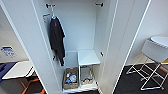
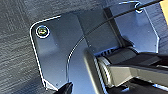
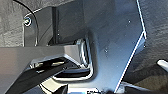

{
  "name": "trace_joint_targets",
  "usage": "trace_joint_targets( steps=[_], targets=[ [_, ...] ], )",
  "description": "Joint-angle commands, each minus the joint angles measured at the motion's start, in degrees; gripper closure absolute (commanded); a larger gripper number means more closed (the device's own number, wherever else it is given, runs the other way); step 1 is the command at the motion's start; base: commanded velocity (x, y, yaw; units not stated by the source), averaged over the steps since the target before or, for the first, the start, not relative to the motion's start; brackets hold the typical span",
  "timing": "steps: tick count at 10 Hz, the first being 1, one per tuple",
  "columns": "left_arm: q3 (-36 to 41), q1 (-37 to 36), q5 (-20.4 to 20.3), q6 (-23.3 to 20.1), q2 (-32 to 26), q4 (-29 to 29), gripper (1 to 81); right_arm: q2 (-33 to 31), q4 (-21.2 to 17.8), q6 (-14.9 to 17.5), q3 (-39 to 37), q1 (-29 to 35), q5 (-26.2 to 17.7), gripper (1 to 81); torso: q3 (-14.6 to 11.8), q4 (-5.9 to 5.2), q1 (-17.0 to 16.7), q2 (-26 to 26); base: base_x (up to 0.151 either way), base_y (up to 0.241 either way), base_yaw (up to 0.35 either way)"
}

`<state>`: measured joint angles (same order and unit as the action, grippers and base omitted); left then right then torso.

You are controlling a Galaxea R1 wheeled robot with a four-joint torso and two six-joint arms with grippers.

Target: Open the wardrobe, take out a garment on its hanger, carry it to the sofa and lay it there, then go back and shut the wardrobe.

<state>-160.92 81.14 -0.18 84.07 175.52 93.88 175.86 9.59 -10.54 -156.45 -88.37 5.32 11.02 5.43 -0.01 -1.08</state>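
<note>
Upper left of frame — wardrobe (image 1: pixel 85 30) open, black T-shirt (image 1: pixel 57 37) hanging; wrong-garment grab possible — jaw state untellable.

wardrobe (image 1: pixel 82 30): straight ahead, both doors swung open | T-shirt (image 1: pixel 57 37): on hanger (image 1: pixel 52 13), from peg (image 1: pixel 48 5) at upper left inside | shelf box (image 1: pixel 88 58): lower right inside | basket (image 1: pixel 70 78): on wardrobe floor, left of box | stool (image 1: pixel 153 53): right of wardrobe
</note>
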Motion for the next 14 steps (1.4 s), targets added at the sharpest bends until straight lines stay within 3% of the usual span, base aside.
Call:
trace_joint_targets(
  steps=[1,14],
  targets=[
    [0.1,-1.4,2.3,0.2,0.0,-0.4,1.0,0.6,0.3,0.2,0.1,1.4,-3.3,1.0,0.0,0.00,0.0,0.0,0.000,0.000,0.000],
    [-0.1,-1.4,2.4,0.2,-0.1,-0.5,1.0,0.6,0.3,0.2,0.0,1.4,-3.3,1.0,0.0,0.00,0.0,0.0,0.075,0.000,0.000]
  ],
)
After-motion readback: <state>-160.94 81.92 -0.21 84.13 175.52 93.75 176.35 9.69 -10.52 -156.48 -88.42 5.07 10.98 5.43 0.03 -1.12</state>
